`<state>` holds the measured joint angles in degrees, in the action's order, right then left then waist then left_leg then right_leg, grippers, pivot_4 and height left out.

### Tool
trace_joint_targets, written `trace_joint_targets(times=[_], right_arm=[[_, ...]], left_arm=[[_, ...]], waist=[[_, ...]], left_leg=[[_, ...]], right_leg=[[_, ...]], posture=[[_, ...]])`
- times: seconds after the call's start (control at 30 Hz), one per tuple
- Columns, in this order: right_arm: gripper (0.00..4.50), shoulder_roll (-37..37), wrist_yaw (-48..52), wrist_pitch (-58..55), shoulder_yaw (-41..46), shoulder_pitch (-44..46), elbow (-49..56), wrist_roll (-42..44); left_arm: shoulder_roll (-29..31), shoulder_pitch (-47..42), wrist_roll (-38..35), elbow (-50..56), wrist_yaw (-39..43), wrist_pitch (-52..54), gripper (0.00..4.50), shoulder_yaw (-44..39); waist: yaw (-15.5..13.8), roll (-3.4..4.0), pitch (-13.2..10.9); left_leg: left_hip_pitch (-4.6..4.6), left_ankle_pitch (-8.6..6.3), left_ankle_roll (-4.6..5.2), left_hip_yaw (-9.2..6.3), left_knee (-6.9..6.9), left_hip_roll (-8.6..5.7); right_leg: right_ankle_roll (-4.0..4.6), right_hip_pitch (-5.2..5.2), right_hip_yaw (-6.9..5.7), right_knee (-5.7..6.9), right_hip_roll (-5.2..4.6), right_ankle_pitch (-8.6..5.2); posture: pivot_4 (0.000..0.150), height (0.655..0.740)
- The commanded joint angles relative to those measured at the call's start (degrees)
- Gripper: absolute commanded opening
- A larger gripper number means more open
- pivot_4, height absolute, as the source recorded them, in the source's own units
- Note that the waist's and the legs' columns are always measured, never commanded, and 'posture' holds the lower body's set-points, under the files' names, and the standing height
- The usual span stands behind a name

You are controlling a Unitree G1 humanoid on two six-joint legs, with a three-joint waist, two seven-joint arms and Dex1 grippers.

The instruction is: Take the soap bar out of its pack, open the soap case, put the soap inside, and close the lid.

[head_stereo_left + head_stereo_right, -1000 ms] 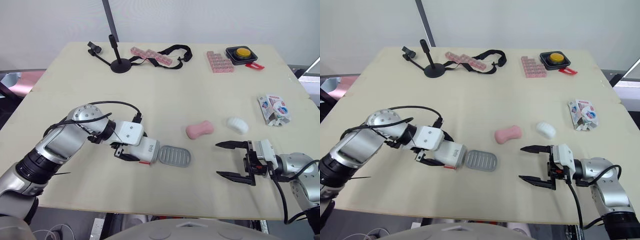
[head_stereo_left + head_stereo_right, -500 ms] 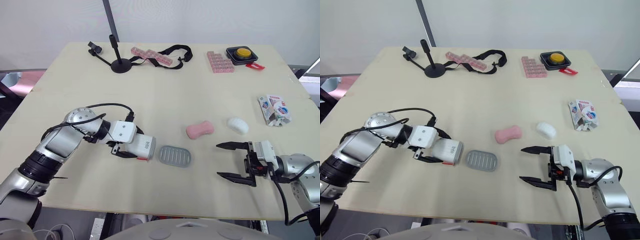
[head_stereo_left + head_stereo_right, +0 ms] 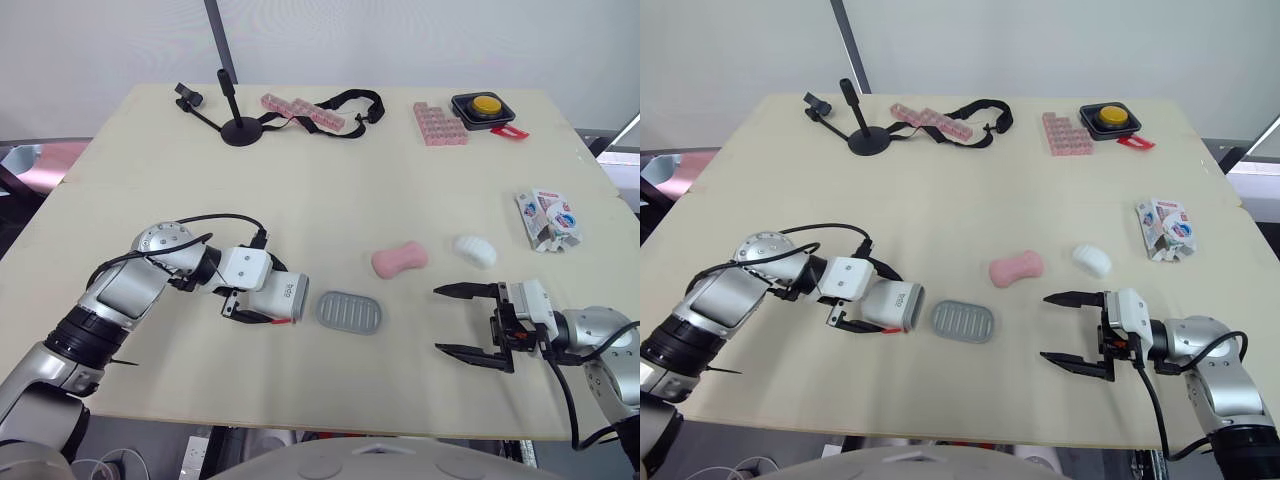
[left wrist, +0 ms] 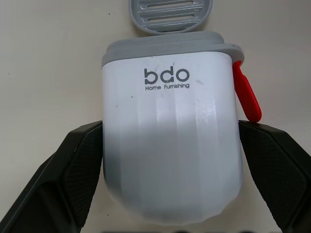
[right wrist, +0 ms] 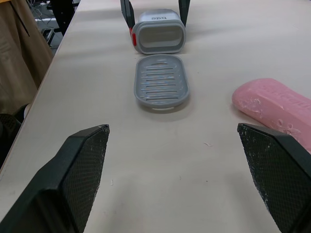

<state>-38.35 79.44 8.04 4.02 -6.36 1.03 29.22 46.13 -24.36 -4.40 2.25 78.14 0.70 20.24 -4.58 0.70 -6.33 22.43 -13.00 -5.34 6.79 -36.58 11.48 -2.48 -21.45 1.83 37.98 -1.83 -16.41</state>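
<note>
The white soap case, with a grey rim and a red latch, lies on its side on the table, and my left gripper is shut on it, its fingers pressed to both flanks. Just right of the case's mouth the grey slotted insert lies flat, a small gap apart. The pink soap bar rests bare at mid-table. A white oval piece sits to its right. The crumpled soap pack lies near the right edge. My right gripper hovers open near the front right, empty.
Along the far edge stand a black tripod stand, a pink pill strip with a black strap, a pink block and a yellow button box. Bare tabletop spans the middle.
My left gripper has pulled the soap case a little to the left, away from the grey insert, which stayed put. The right gripper has not moved.
</note>
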Motion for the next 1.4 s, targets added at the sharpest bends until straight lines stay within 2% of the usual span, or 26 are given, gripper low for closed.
trace_joint_targets(times=[0.03,0.4,0.6,0.73,1.0,1.3,1.4], right_arm=[[4.5,-0.9,0.2,0.1,1.1,0.6,1.3,0.5],[4.5,-1.2,0.4,-0.2,1.3,2.2,-0.1,0.4],[4.5,-1.4,0.3,-0.5,1.6,3.0,-0.4,0.5],[4.5,-1.6,0.1,-0.5,2.2,2.9,-0.4,0.7],[4.5,-3.6,0.5,-1.4,3.0,3.5,-0.6,0.3],[4.5,-9.2,-0.4,-6.7,-2.0,14.8,0.0,-6.3],[4.5,-10.7,-1.0,-12.0,-8.1,24.2,1.3,-12.2]], left_arm=[[1.1,0.3,-1.8,0.5,0.9,-1.0,4.49,-2.5],[4.3,5.5,-9.5,-1.8,4.4,-7.0,4.49,-10.8],[0.9,7.7,-14.4,-5.2,-0.8,-8.6,4.49,-18.3],[-1.4,14.4,-20.3,-4.3,-3.4,-7.6,4.49,-25.5],[-1.4,30.6,-25.6,3.4,-2.6,-7.8,4.49,-32.9],[-5.6,40.2,-25.8,9.4,-4.6,-10.0,4.49,-33.5],[-7.9,42.3,-24.2,12.3,-7.0,-10.3,4.49,-31.4]], waist=[[0.0,0.0,0.0],[-0.1,0.0,0.0],[0.0,0.0,0.0],[0.2,-0.01,0.0],[-0.2,-0.1,0.0],[0.5,-0.1,0.0],[0.6,-0.07,0.0]], left_leg=[[0.0,0.0,0.0,0.0,0.0,0.0],[-0.01,0.0,0.0,0.0,0.06,0.0],[-0.01,0.0,0.0,0.01,0.06,0.01],[0.05,-0.01,-0.01,0.0,0.07,0.01],[0.06,-0.03,-0.01,-0.05,0.25,0.02],[-0.04,-0.03,0.02,-0.07,0.32,0.05],[-0.07,-0.02,0.0,-0.07,0.35,0.08]], right_leg=[[0.0,0.0,0.01,0.0,0.0,0.0],[0.0,-0.03,-0.07,-0.03,0.01,0.0],[0.0,-0.04,-0.18,-0.04,0.01,0.0],[0.0,-0.04,-0.2,-0.05,0.02,0.0],[-0.02,0.02,-0.33,-0.39,-0.01,0.01],[-0.01,0.09,-0.32,-0.4,0.04,0.01],[-0.01,0.09,-0.32,-0.4,0.09,0.01]], posture=[[0.15,0.7395],[0.15,0.7395],[0.15,0.7395],[0.15,0.7395],[0.15,0.7395],[0.15,0.7395],[0.15,0.7395]])
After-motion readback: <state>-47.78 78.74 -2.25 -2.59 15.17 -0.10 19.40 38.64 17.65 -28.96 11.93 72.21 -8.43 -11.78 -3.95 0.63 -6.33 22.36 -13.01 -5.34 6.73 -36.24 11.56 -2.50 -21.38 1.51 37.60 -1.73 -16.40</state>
